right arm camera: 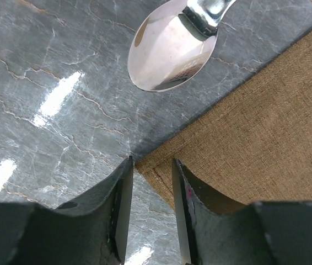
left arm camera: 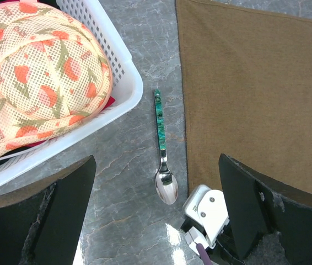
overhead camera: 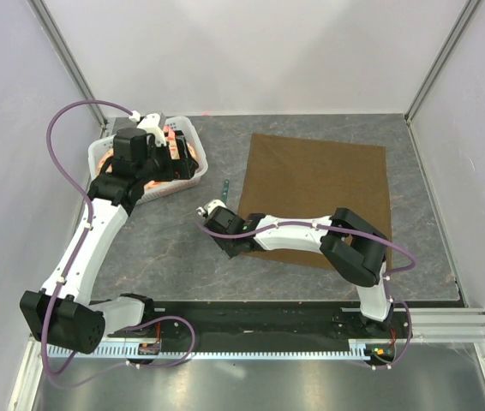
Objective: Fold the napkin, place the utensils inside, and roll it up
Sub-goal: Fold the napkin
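While the right gripper [right arm camera: 152, 165] sat low on the grey table [overhead camera: 174, 257], its arm stretched leftward across the front edge of the napkin [right arm camera: 255, 132]. The gripper was at the cloth's near-left corner. Its fingers [right arm camera: 120, 210] were drawn close, with a narrow gap between them. The tip of the corner lay in that gap, right at the fingertips. The cloth was flat there, neither lifted nor bunched. Whether the pads touched it could not be told from the wrist view.

The napkin lay spread flat and unfolded on the right half of the table, its left edge running away from the arms. The spoon [left arm camera: 161, 138] lay on bare table just beside that edge, roughly parallel and not touching it. Its teal handle pointed to the far side and its silvery bowl toward the arms. The bowl sat just ahead of the right gripper's fingertips, apart from both fingers and from the cloth corner.

The left gripper [left arm camera: 156, 165] hung raised above the table by the white basket [left arm camera: 128, 99], jaws spread wide and holding nothing. In its wrist view the spoon lay below, between the two fingers, with the napkin to the right and the basket to the left. Orange-patterned fabric [left arm camera: 35, 72] sat in the basket at the far left of the table.
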